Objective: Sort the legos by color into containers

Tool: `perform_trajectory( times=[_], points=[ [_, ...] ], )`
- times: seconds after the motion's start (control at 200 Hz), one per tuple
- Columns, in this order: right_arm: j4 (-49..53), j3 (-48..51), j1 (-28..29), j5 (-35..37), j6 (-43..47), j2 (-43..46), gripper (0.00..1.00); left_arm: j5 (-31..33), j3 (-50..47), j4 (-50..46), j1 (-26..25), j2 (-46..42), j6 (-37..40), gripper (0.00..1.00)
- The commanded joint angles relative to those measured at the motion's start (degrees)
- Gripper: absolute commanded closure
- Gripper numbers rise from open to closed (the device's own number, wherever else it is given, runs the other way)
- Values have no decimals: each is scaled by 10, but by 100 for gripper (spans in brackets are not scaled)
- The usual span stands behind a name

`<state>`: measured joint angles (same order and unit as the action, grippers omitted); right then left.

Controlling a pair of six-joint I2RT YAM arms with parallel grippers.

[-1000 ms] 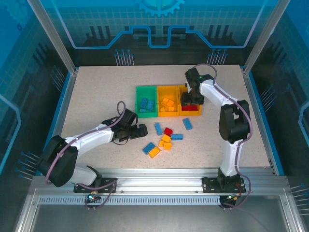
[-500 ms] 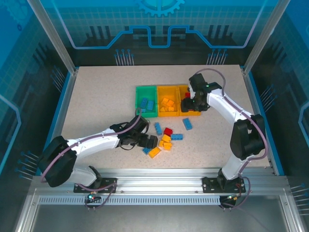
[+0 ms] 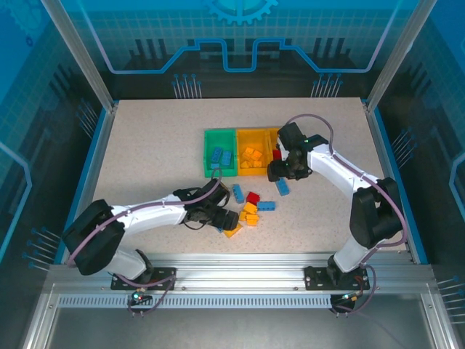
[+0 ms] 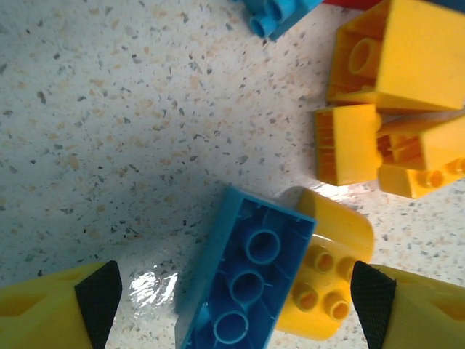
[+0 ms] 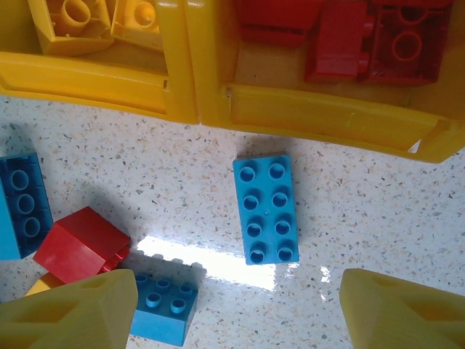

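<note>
Legos (image 3: 249, 211), small studded plastic bricks in red, blue and yellow, lie partly sorted. Blue ones sit in the green plastic bin (image 3: 218, 138), yellow in the middle orange-yellow bin (image 3: 254, 138) and red in the right orange-yellow bin (image 5: 320, 116), while a loose cluster waits on the speckled bench (image 3: 145, 145) just near of the bins. Over the last second the left gripper (image 4: 232, 305) has swept right from beside the pile to its near-left edge. Its jaws, open but narrowing, now straddle an upturned blue brick (image 4: 247, 280) that touches a yellow studded brick (image 4: 327, 269); neither pad touches yet. The right gripper (image 5: 236, 313) has left the red bin, come nearward and hangs with open, empty jaws over a flat blue eight-stud brick (image 5: 265, 209) just near of that bin's wall. From this, a red drop looks finished and two blue picks are starting, both probably bound for the green bin. The left jaws risk pinching the yellow brick along with the blue.
</note>
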<state>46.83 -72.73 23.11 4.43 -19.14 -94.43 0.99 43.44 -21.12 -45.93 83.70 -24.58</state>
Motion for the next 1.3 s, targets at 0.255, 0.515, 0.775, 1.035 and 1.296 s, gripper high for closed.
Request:
perform_trajectory(
  times=[0.255,0.515,0.775,1.035,1.296],
  points=[
    [5,1,-7,11,-9,10,24,7,-4,-7,-5,39,2,32],
    [5,5,-9,11,-10,11,24,40,-11,-8,-4,37,-14,44],
    [5,14,0,14,-10,17,24,65,-15,-12,-4,7,-32,42],
    [0,34,0,15,-21,27,24,101,0,-31,1,17,-57,43],
    [1,42,0,25,-23,37,24,90,1,-26,2,23,-62,44]
  ],
)
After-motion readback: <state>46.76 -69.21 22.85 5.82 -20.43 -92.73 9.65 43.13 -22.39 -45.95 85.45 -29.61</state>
